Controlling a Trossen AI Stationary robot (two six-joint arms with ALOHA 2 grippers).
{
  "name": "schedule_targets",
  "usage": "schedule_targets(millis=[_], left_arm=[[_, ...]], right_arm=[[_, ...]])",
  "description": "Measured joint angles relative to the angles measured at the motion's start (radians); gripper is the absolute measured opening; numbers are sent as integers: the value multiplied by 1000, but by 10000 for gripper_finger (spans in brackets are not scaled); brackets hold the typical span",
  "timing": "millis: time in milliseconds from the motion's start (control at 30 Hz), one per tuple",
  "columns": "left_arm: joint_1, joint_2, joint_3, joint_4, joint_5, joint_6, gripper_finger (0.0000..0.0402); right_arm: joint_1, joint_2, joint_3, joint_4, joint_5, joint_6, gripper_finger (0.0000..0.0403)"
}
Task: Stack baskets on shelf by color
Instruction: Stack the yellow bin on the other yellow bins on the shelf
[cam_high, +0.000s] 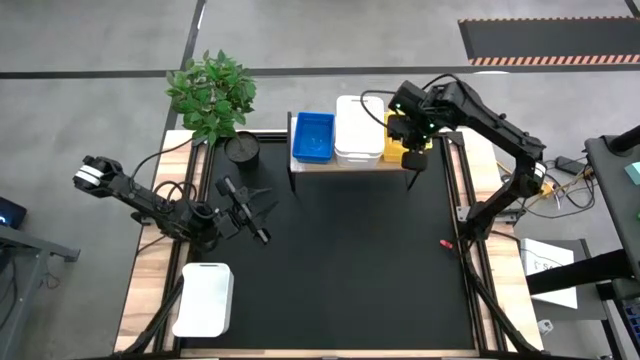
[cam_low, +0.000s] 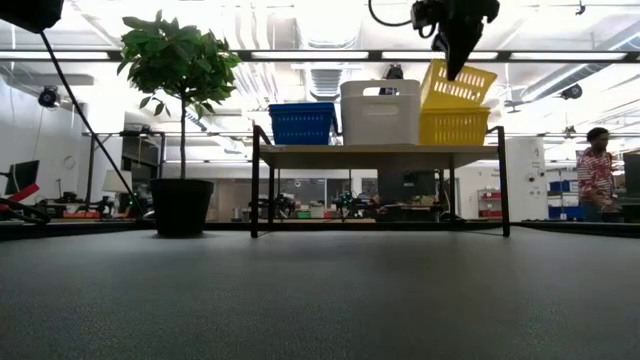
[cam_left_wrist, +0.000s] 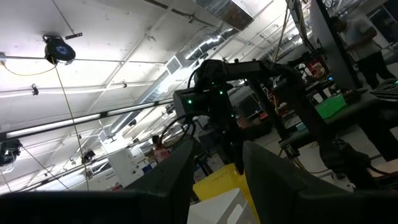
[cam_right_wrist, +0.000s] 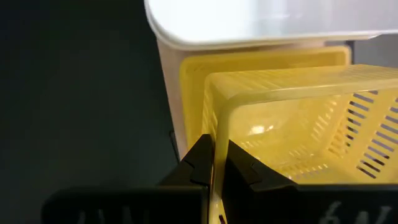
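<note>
The shelf (cam_high: 300, 165) stands at the table's far edge with a blue basket (cam_high: 312, 137), a white basket (cam_high: 358, 128) and a yellow basket (cam_low: 455, 127) in a row on top. My right gripper (cam_low: 453, 68) hangs above the shelf's right end, shut on a second yellow basket (cam_low: 462, 85) that tilts over the first. Another white basket (cam_high: 205, 298) lies on the table's near left. My left gripper (cam_high: 255, 215) waits open over the table's left side, its fingers tipped upward with nothing between them. My right gripper pinches one side wall of the upper yellow basket at its rim (cam_right_wrist: 219, 134), one finger inside the basket and one outside. The fingers come from above, slanting down. The basket hangs tilted, its lower side down at the rim of the yellow basket (cam_right_wrist: 261, 62) beneath.
A potted plant (cam_high: 212, 92) in a black pot (cam_high: 243, 148) stands left of the shelf. A small red thing (cam_high: 443, 243) lies on the black mat toward the right. A person (cam_low: 596, 170) stands in the room beyond the table.
</note>
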Motion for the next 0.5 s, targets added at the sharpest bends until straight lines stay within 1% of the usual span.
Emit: schedule_targets(millis=[367, 500], left_arm=[[0, 0, 0, 1, 0, 0, 122], [0, 0, 0, 1, 0, 0, 122]], right_arm=[[0, 2, -96, 7, 9, -2, 9], [0, 2, -101, 12, 22, 0, 21]])
